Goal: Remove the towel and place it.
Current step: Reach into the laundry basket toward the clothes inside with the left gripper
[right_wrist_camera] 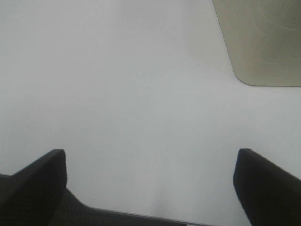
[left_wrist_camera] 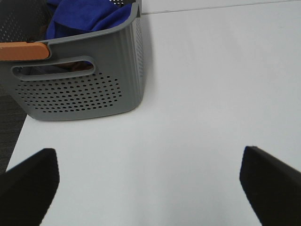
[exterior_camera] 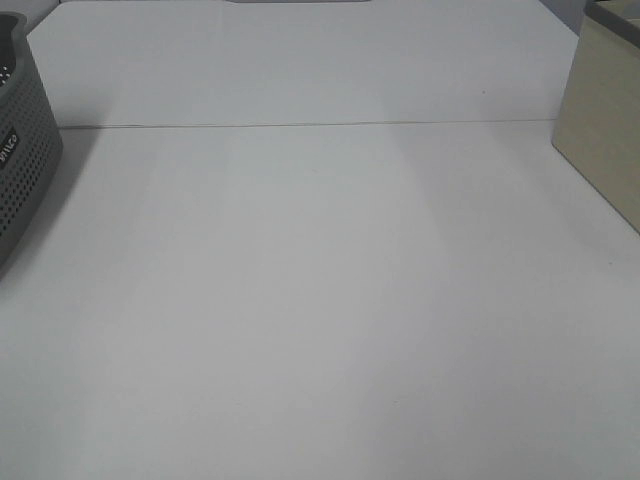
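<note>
The royal-blue towel (left_wrist_camera: 82, 16) lies bunched inside a grey perforated basket (left_wrist_camera: 80, 89), seen in the left wrist view. My left gripper (left_wrist_camera: 149, 181) hovers over the white table a short way from the basket, open, with nothing between its black fingers (left_wrist_camera: 30, 181). My right gripper (right_wrist_camera: 150, 181) is open too, empty, above bare table near a beige box (right_wrist_camera: 261, 40). Neither gripper shows in the exterior high view, where the towel is hidden.
In the exterior high view the grey basket (exterior_camera: 22, 150) stands at the left edge and the beige box (exterior_camera: 605, 125) at the right edge of the white table (exterior_camera: 320, 300). An orange handle piece (left_wrist_camera: 23, 51) rests on the basket's rim.
</note>
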Controlling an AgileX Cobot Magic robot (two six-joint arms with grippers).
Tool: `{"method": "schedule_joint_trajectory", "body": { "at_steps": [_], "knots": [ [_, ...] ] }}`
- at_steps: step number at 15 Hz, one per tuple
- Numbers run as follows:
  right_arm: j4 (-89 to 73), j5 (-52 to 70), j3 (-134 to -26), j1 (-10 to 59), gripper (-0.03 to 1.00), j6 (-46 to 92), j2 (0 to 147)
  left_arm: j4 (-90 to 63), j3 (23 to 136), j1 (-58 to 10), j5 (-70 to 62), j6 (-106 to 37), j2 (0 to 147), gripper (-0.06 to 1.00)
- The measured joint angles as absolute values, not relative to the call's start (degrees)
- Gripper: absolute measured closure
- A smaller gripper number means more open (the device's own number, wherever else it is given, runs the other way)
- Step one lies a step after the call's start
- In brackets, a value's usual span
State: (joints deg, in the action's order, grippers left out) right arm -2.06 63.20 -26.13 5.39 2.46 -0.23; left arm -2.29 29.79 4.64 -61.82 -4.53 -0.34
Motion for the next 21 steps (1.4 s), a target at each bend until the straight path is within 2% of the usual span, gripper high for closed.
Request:
{"method": "schedule_joint_trajectory", "body": {
  "at_steps": [21],
  "knots": [
    [-2.1, 63.2, -26.1, 5.4, 0.04, 2.5, -0.2, -2.3, 29.8, 4.6, -61.8, -4.5, -0.3, -0.05]
  ]
}}
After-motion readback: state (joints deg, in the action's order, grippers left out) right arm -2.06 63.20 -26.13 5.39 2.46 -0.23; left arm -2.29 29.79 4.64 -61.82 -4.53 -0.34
